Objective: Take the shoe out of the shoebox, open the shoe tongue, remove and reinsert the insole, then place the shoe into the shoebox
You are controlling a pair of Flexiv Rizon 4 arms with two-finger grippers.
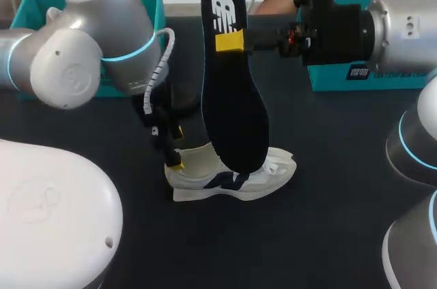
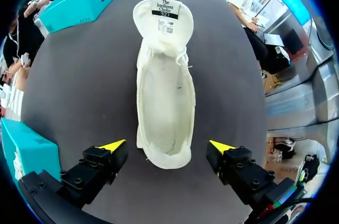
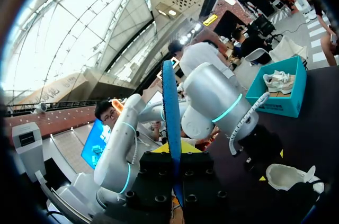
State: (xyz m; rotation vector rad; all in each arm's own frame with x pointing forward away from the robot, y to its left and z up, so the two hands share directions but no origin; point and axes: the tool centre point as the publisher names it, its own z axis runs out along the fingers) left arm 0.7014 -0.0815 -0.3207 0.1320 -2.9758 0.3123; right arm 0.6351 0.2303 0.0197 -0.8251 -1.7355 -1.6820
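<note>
A white shoe (image 1: pixel 232 178) stands upright on the dark table, tongue pulled open and its inside bare (image 2: pixel 165 91). My left gripper (image 1: pixel 176 147) stands open at the heel, its yellow tips either side of the heel (image 2: pixel 167 145) and clear of it. My right gripper (image 1: pixel 229 42) is shut on the upper part of the black insole (image 1: pixel 232 104). The insole hangs upright, its lower end well above the shoe. In the right wrist view the insole (image 3: pixel 170 113) shows edge-on between the shut fingers (image 3: pixel 175 152), with the shoe (image 3: pixel 288 177) far below.
A teal shoebox (image 1: pixel 147 2) stands at the back left behind my left arm. Another teal box (image 1: pixel 382 29) is at the back right. In the right wrist view a teal box (image 3: pixel 280 102) holds a second shoe.
</note>
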